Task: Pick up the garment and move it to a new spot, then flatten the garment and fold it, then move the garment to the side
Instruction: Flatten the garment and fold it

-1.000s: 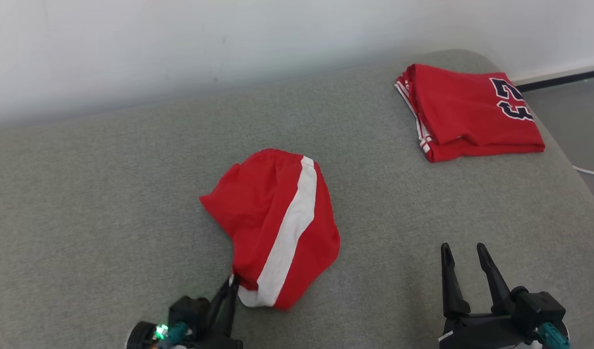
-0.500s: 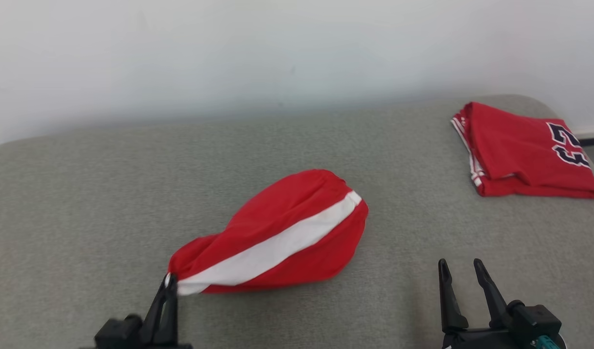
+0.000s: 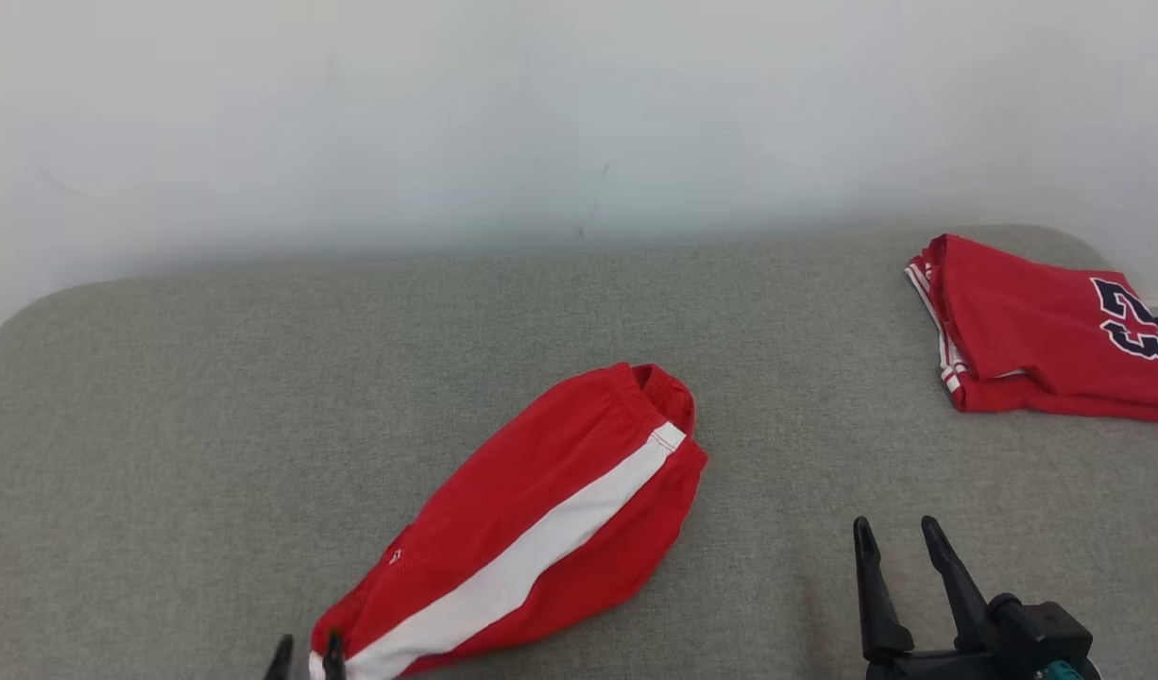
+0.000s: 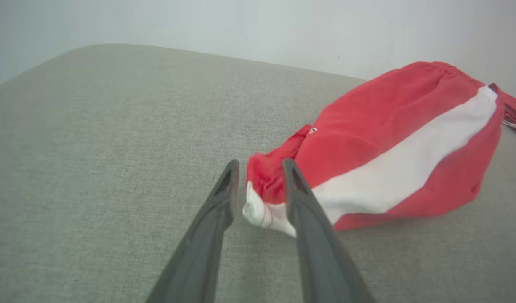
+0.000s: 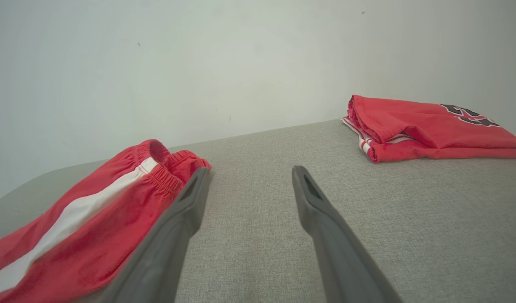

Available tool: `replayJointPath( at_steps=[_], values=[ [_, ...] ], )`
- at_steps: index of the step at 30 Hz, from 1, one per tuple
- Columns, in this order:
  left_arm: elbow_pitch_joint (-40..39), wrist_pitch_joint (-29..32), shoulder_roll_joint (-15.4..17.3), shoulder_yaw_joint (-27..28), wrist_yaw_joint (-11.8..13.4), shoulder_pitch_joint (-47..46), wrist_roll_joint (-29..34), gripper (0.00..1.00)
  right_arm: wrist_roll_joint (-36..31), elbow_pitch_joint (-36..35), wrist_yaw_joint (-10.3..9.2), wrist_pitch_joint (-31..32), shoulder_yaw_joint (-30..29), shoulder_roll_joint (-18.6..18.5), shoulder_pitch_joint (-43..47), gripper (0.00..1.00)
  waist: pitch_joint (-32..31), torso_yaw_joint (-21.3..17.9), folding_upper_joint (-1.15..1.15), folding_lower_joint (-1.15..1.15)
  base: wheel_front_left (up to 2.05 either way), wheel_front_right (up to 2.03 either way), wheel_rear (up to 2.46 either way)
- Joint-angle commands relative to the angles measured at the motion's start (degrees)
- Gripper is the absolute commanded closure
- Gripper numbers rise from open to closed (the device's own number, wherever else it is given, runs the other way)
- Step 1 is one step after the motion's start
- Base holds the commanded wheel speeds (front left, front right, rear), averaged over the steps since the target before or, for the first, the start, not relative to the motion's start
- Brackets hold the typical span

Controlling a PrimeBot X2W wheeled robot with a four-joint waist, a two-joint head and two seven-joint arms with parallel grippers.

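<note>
So over on the left, the left gripper (image 3: 307, 656) is poking in from the bottom edge, and in its wrist view its two fingers are standing partly apart with the white-and-red bottom corner of the garment (image 3: 541, 510) sitting between them. There's a sliver of gap on one side, so it's looking like a loose straddle and not a pinch. The garment, red shorts with a white side stripe, is lying stretched out diagonally on the grey cushion (image 3: 163, 425), waistband end pointing up toward the wall (image 3: 541, 113) and the hem end down by that gripper. Moving right, the right gripper (image 3: 898, 534) is hanging over bare cushion with its fingers spread wide and nothing between them. Far right, a folded red jersey (image 3: 1042, 331) with dark numbers is sitting near the cushion's back corner, well apart from the shorts.
</note>
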Motion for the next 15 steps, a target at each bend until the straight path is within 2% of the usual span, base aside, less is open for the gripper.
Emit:
replayJointPath(
  at_steps=[1,12,15],
  values=[
    [-0.93,-0.17,-0.10,0.49,0.35,-0.27,0.97,0.00,0.35,0.04,-0.16,-0.26,-0.13,-0.23,0.59,0.00,-0.12,0.07,0.00,0.01,0.00,0.00,0.00],
    [-13.96,-0.17,-0.63,6.70,0.75,1.33,5.67,0.00,-0.19,-0.46,-0.16,-0.26,-0.72,-0.21,1.15,0.00,-1.38,0.42,0.00,0.01,0.00,0.00,0.00],
    [-15.93,-0.17,-0.68,8.14,0.09,2.53,6.45,0.00,-0.15,-0.43,-0.16,-0.26,-0.64,-0.14,1.51,0.00,-1.58,0.42,0.00,0.01,0.00,0.00,0.00]
  ],
)
